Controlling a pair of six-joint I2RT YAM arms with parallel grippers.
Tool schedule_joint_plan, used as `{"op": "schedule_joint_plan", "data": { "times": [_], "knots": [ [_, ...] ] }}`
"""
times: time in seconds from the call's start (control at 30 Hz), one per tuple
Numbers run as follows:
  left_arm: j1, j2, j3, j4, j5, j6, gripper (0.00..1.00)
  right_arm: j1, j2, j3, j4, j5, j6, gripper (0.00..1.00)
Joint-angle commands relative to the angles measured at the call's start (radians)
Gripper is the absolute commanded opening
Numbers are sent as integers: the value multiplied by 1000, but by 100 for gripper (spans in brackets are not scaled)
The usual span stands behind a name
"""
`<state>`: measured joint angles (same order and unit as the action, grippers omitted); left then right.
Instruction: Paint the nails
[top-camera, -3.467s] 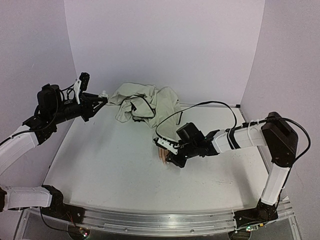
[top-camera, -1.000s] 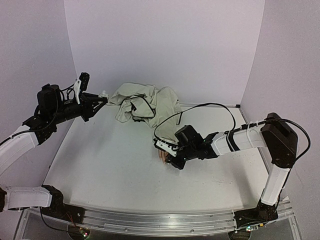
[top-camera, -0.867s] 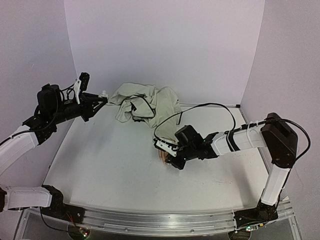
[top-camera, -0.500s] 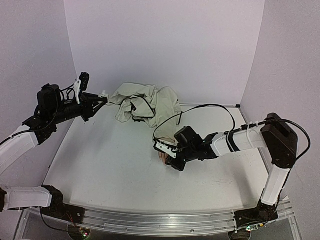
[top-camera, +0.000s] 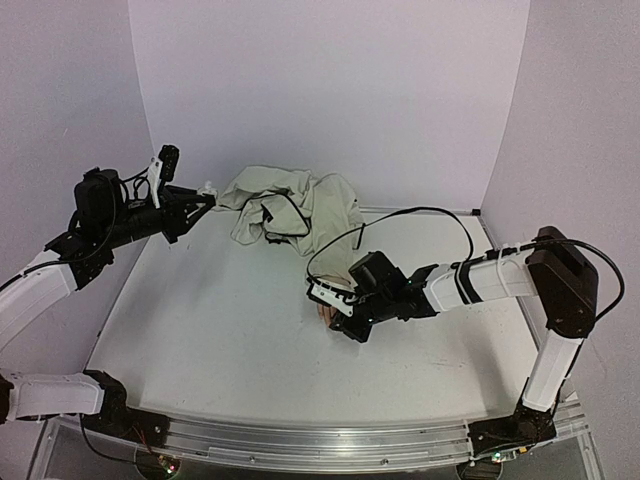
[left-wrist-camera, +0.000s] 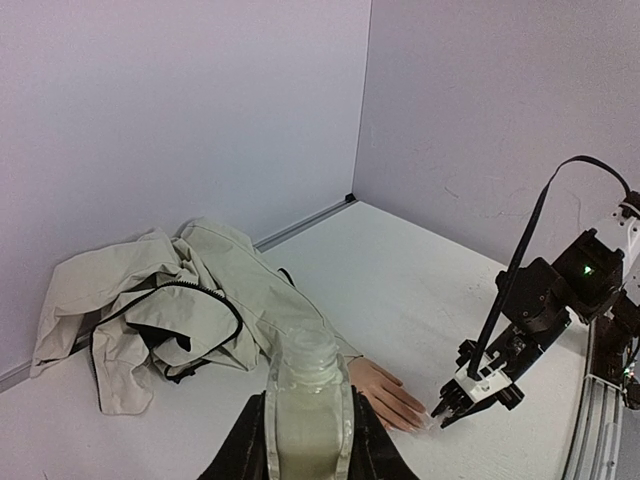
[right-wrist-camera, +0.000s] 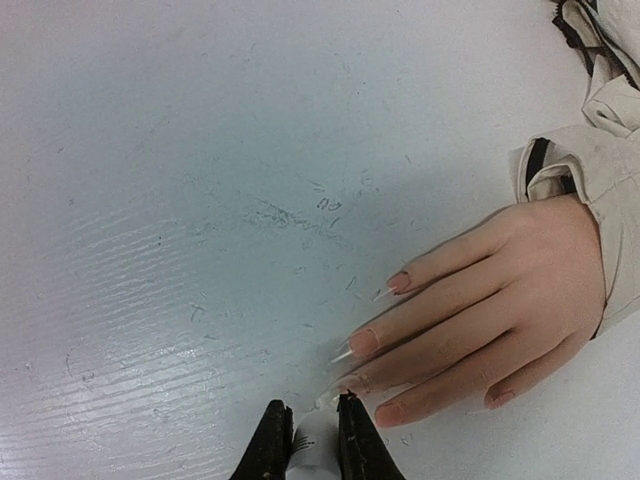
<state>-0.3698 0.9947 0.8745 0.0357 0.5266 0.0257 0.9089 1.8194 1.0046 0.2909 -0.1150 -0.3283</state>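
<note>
The mannequin hand lies flat on the counter, with a beige sleeve at its wrist. The nails are at its fingertips, just in front of the right hand. This hand is closed narrowly on a small white brush. The tip is at one of the lower fingers, but I cannot tell if it touches the nail or the skin beside it. The left hand is raised, well apart, and grips the bottle, which seems to have no cap.

The nails are tiny, so I think a small slip to the side would put polish on the skin or the counter. The mannequin hand looks loose, and too much pressure could push it away. The bottle seems about upright.
</note>
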Motion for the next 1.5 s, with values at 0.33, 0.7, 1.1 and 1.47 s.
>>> {"op": "schedule_joint_plan", "data": {
  "times": [0.33,0.7,1.1,1.47],
  "knots": [
    [7,-20,6,73,21,-2,0,5,1,36,6,39,-1,0],
    [8,-24,5,74,18,0,0,4,16,54,31,69,-6,0],
    [8,-28,4,74,19,-1,0,5,1,31,11,37,1,0],
    [7,-31,4,74,20,-1,0,6,3,16,-11,38,14,0]
  ]
}}
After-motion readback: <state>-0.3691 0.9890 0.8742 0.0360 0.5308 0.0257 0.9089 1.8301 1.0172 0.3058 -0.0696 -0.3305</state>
